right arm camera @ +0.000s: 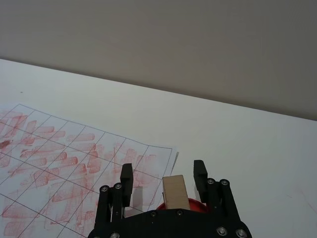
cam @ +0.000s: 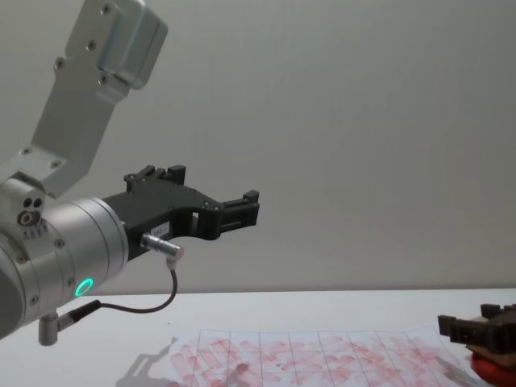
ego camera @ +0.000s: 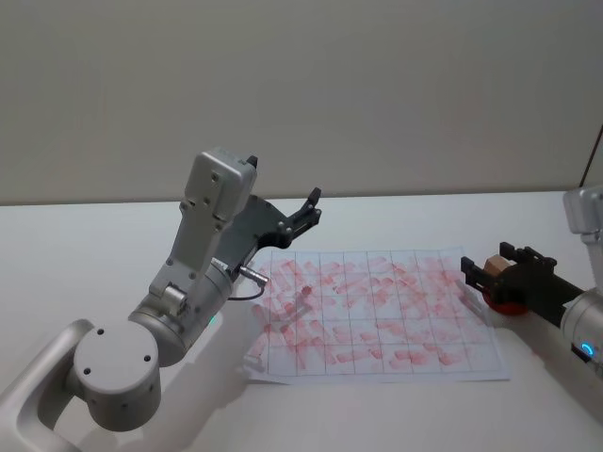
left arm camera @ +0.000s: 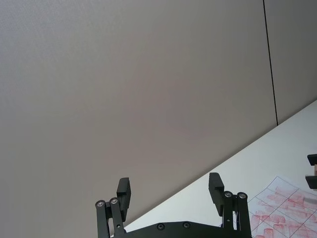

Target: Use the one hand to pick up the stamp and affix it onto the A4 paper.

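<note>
The stamp [right arm camera: 175, 192], a small tan wooden block, stands upright on the round red ink pad [right arm camera: 196, 204] just off the right edge of the A4 paper [ego camera: 377, 315]. The sheet carries a ruled grid full of red prints. My right gripper [right arm camera: 163, 174] is open around the stamp, with a finger on each side and a gap to both. The head view shows this gripper [ego camera: 485, 264] low at the table's right, with the stamp [ego camera: 497, 267] between its fingers. My left gripper [ego camera: 306, 209] hangs open and empty, high above the paper's far left corner.
The big left arm [ego camera: 179, 301] stands over the paper's left edge and casts a shadow there. Bare white table [ego camera: 396, 221] lies behind and in front of the sheet. A plain wall [cam: 363, 121] closes the far side.
</note>
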Controlling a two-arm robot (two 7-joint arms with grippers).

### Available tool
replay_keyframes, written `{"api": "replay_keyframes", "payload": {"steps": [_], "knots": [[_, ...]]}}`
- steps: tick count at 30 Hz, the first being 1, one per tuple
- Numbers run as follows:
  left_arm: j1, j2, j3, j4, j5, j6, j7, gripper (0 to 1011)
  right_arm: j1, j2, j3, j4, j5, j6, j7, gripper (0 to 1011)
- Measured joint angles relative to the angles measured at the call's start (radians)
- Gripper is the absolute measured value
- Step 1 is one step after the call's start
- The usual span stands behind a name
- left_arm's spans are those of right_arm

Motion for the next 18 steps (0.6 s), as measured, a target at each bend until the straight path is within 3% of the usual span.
{"api": "replay_keyframes", "payload": {"steps": [11,18], "knots": [[0.0,0.0,0.0,0.0,0.0,0.0,0.0,1001,0.001,-0.001,-0.001,0.002,-0.001,0.002,0.001,998],[0.0,0.0,0.0,0.0,0.0,0.0,0.0,1001,0.002,-0.002,-0.001,0.003,-0.001,0.003,0.001,1001]]}}
